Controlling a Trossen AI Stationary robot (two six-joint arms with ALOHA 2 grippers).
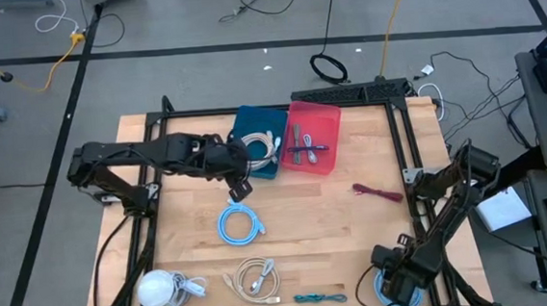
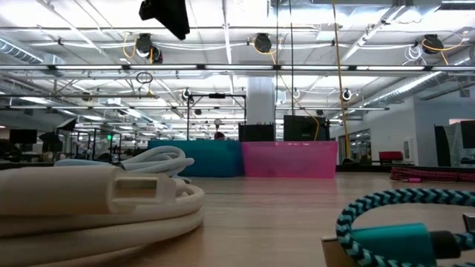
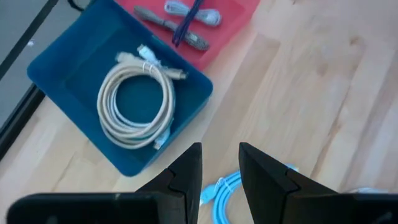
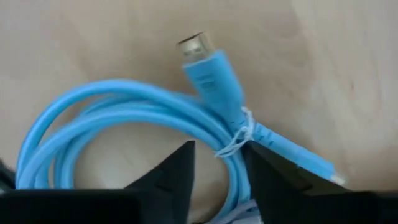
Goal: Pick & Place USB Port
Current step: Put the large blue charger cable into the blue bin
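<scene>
left tool (image 1: 239, 188): open, empty, above table near blue bin (image 1: 259, 139)
right tool (image 4: 217, 171): open, straddling blue cable (image 4: 155, 118)
tip: close on the bundled strands, not the plug

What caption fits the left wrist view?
Left claw, open and empty, above the table beside a blue bin holding a coiled beige cable.

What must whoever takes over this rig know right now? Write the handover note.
Left gripper: open, empty, above the table beside the blue bin, which holds a beige cable.
Right gripper: open, low over a blue cable at the table's edge on the right arm's side, not gripping it.
Pink bin: a few cables inside.
Left on the table: light-blue coil, beige coil, teal cable, magenta cable.
</scene>
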